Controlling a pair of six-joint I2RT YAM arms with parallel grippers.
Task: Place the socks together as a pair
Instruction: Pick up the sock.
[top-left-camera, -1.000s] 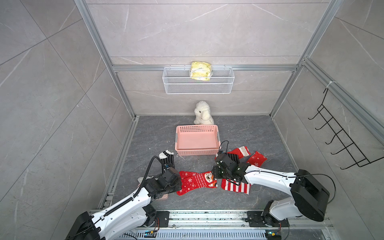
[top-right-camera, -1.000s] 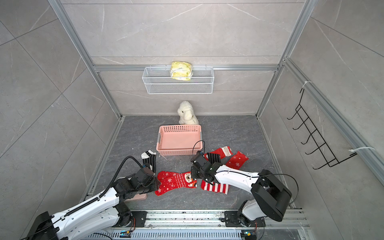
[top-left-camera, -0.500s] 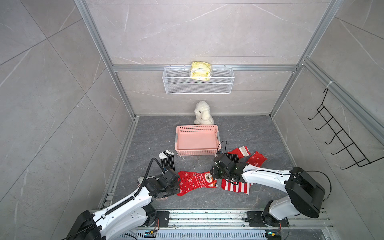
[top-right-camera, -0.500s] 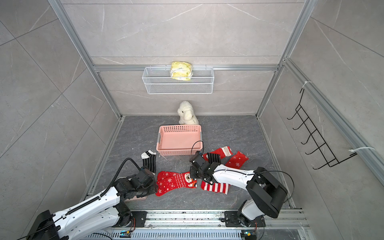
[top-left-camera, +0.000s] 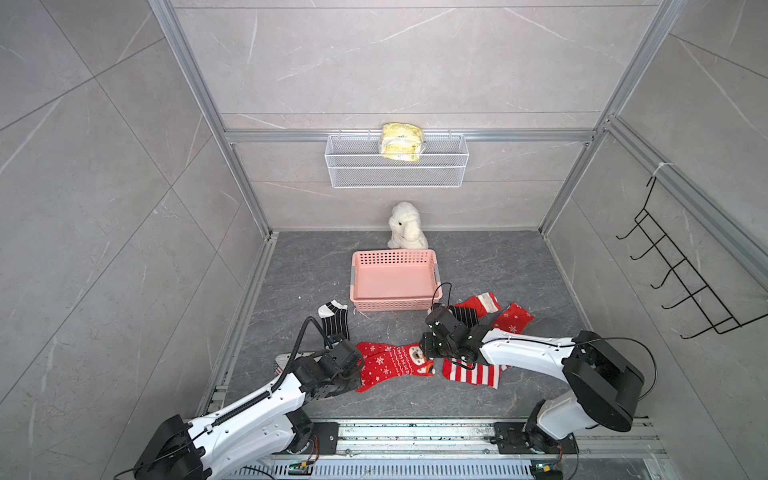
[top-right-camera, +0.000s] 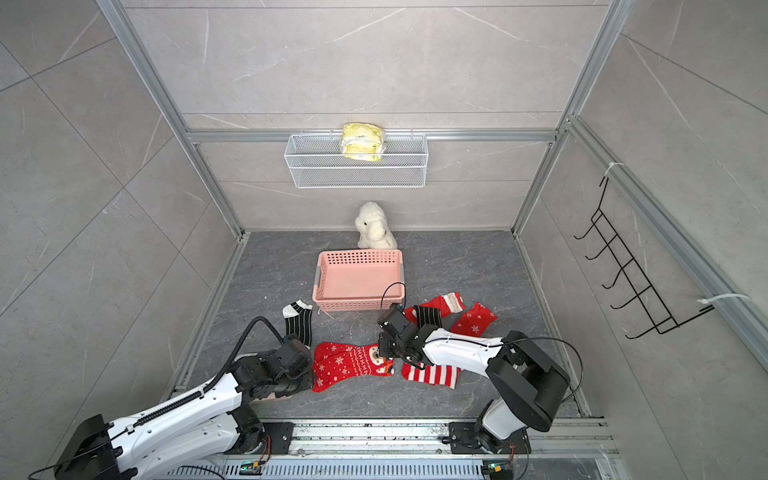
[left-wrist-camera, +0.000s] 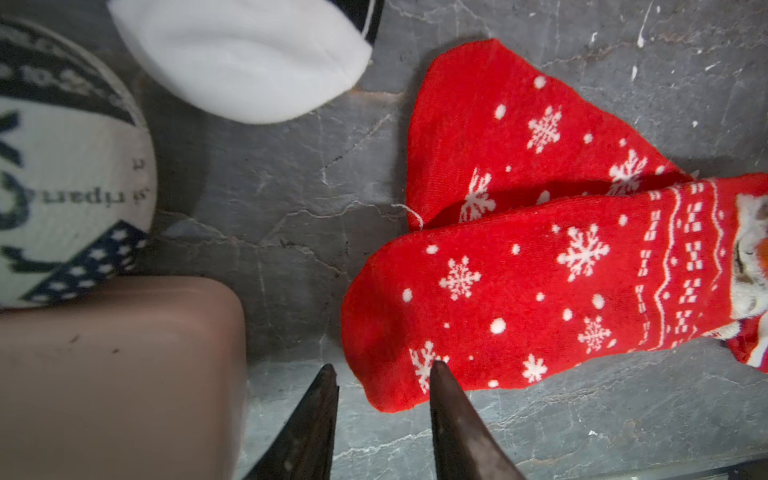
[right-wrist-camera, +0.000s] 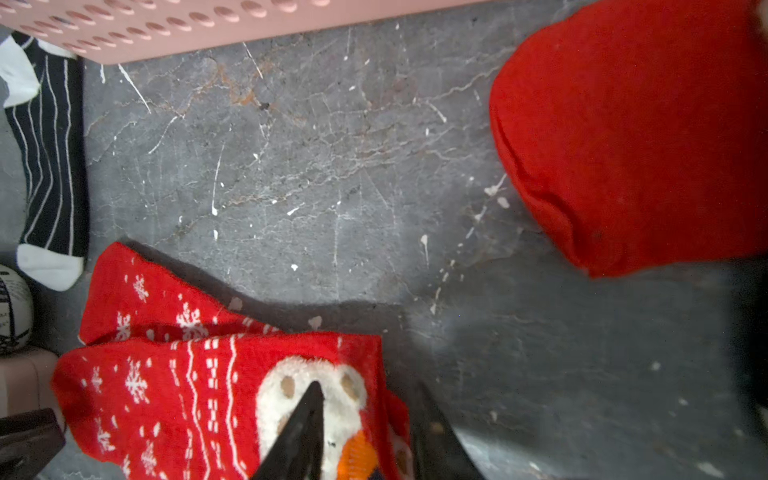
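Red knit with white snowflakes: the two snowflake socks (top-left-camera: 390, 365) lie overlapped at lower centre in both top views. Their toes splay apart toward the lower left and their cuffs point right.

The left claw (left-wrist-camera: 382, 368) is spread, pinching nothing. One fingertip is over the toe edge of the upper sock, the other over bare bench (top-left-camera: 395, 332) just off that edge. A brownish-pink block (left-wrist-camera: 120, 374) sits just beside the outer finger, leaving only a narrow strip of bench there.

The right claw (right-wrist-camera: 368, 390) is also spread and straddles the cuff edge. One fingertip is over the bear face (right-wrist-camera: 274, 399), the other is off the fabric.

A red-and-white striped sock (top-left-camera: 469, 374) lies just right of the pair, partly under the right arm, with a slim gap between them. A black striped sock (top-left-camera: 334, 320) lies near the upper toe.

Wide bare bench separates the pair from the front wall of the pink basket (top-left-camera: 395, 305). Below the pair, an open strip runs to the metal rail (top-left-camera: 415, 432). More socks, among them a red sock with a white cuff (top-left-camera: 482, 301), crowd the bench right of the basket.
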